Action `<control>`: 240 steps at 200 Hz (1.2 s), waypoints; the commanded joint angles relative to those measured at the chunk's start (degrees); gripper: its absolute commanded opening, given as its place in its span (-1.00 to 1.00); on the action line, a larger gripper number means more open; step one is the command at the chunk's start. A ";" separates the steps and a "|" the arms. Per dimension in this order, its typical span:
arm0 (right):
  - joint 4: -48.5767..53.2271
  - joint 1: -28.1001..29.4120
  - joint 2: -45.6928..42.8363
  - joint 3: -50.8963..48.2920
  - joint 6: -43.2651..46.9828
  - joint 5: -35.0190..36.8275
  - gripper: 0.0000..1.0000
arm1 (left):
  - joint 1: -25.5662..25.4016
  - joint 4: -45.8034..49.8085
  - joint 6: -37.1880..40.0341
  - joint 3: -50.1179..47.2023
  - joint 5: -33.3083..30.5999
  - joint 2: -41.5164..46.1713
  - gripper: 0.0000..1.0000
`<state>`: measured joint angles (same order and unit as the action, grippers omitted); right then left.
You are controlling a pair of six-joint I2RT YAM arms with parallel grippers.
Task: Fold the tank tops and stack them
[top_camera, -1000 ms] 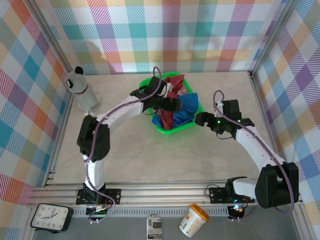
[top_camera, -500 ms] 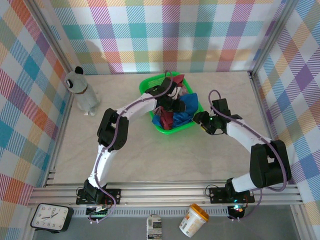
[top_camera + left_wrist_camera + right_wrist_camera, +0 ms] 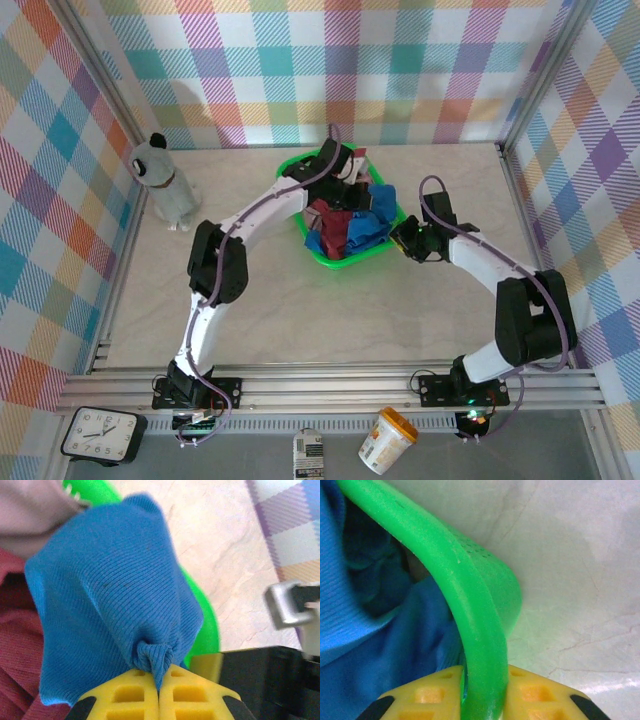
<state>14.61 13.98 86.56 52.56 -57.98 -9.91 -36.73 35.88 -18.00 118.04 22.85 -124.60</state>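
Note:
A green basket (image 3: pixel 340 262) at the table's centre back holds the tank tops in a heap. The royal blue one (image 3: pixel 368 228) lies on the right, the dark red one (image 3: pixel 326 215) on the left. My left gripper (image 3: pixel 160 677) is shut on a pinched fold of the blue tank top (image 3: pixel 110 580), above the basket (image 3: pixel 202 635). Pale pink cloth (image 3: pixel 30 515) and dark red cloth (image 3: pixel 15 630) lie beside it. My right gripper (image 3: pixel 482 680) is shut on the basket's green rim (image 3: pixel 470 595) at its right side (image 3: pixel 400 237), with blue cloth (image 3: pixel 380 655) just inside.
A grey and white toy dog (image 3: pixel 165 185) stands at the back left. Plaid walls close in the table on three sides, and a metal rail (image 3: pixel 330 385) runs along the near edge. Bare marble tabletop (image 3: pixel 330 320) lies in front of the basket.
Both grippers have gone from open to shut. The left reached deeper over the basket and pinched the blue cloth. The right moved in to the basket's right rim and clamped it.

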 commanded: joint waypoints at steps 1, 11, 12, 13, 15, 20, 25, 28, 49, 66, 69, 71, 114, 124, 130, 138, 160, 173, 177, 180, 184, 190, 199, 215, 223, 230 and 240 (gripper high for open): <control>0.95 0.20 1.90 2.25 -1.22 1.74 -0.66 | -0.27 3.46 1.91 6.52 -2.46 7.52 -1.00; 1.29 0.17 2.48 2.84 -1.13 2.14 -0.78 | -0.27 5.71 2.46 8.41 -3.38 8.80 -1.00; 1.34 0.17 2.52 2.92 -1.07 2.25 -0.79 | -0.27 5.88 2.45 8.56 -3.45 9.00 -1.00; 1.45 0.22 2.54 3.00 -0.99 2.39 -0.80 | -0.27 6.05 2.49 8.76 -3.53 9.18 -1.00; 1.62 0.25 2.57 3.17 -0.89 2.58 -0.83 | -0.27 6.35 2.61 9.00 -3.69 9.54 -1.00; 1.99 0.21 2.92 3.65 -0.47 3.20 -0.88 | -0.24 7.00 2.70 9.64 -4.13 10.49 -1.00; 2.65 0.17 3.27 4.23 0.09 3.71 -0.91 | -0.23 7.66 2.77 10.16 -4.50 11.52 -1.00; 3.08 0.10 3.45 4.71 0.44 4.02 -0.92 | -0.20 7.85 2.90 10.50 -4.63 12.11 -1.00; 5.14 -0.77 4.95 7.62 2.94 5.83 -0.98 | 0.54 11.56 3.67 13.19 -5.05 15.89 -1.00; 5.97 -2.68 6.27 9.74 5.91 6.00 -1.00 | 1.91 16.37 3.78 16.60 -5.81 18.36 -1.00; 6.32 -3.05 6.51 10.22 6.58 5.91 -1.00 | 2.19 17.16 3.77 17.15 -5.94 18.84 -1.00; 6.42 -3.31 6.69 10.49 7.07 5.92 -1.00 | 2.43 17.66 3.76 17.40 -5.97 19.23 -1.00; 11.37 -9.52 12.14 18.38 21.74 0.46 -1.00 | 6.45 22.28 3.89 15.67 -7.61 29.57 -1.00; 11.72 -11.27 13.27 19.66 24.06 -1.36 -1.00 | 7.66 23.22 3.68 14.58 -7.47 31.56 -1.00; 12.67 -12.19 13.98 20.74 25.15 -1.83 -1.00 | 8.64 23.64 3.44 13.70 -7.66 32.78 -1.00; 13.76 -13.11 14.78 22.22 27.05 -1.71 -1.00 | 9.66 23.95 3.16 12.30 -8.12 34.40 -1.00; 15.65 -14.72 16.20 25.62 31.12 -1.03 -1.00 | 13.23 22.92 2.45 7.73 -8.97 38.64 -1.00; 16.83 -15.44 16.95 27.53 32.41 -1.34 -1.00 | 14.74 21.97 2.07 5.19 -9.33 40.12 -1.00; 16.86 -15.68 17.12 27.76 32.74 -1.41 -1.00 | 15.14 21.95 1.96 4.75 -9.20 40.24 -1.00; 16.85 -15.89 17.21 27.93 32.95 -1.53 -1.00 | 15.44 21.90 1.88 4.54 -8.97 40.30 -1.00; 16.86 -16.07 17.36 28.18 33.28 -1.87 -1.00 | 15.70 21.94 1.75 4.19 -8.74 40.30 -1.00; 17.08 -16.60 17.62 28.63 33.83 -2.51 -1.00 | 15.97 21.99 1.78 3.90 -8.66 40.19 -1.00; 17.28 -17.34 18.22 29.21 34.92 -3.45 -1.00 | 16.28 22.72 2.31 3.38 -9.63 40.28 -1.00; 19.37 -18.30 19.89 31.58 39.69 -4.21 -1.00 | 17.44 23.87 3.32 1.22 -12.21 41.04 -1.00; 21.10 -18.64 21.19 33.47 41.98 -4.45 -1.00 | 18.03 23.53 3.15 -1.25 -11.54 41.75 -1.00; 22.45 -19.17 22.53 35.14 43.36 -4.93 -1.00 | 18.35 22.64 2.62 -4.06 -10.57 42.54 -1.00; 23.32 -20.21 24.56 36.87 43.76 -6.77 -1.00 | 18.49 20.76 1.54 -8.83 -8.74 43.53 -1.00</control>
<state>33.82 -4.10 107.09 84.99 -22.98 -16.73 -19.46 58.81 -15.42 116.31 12.51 -83.74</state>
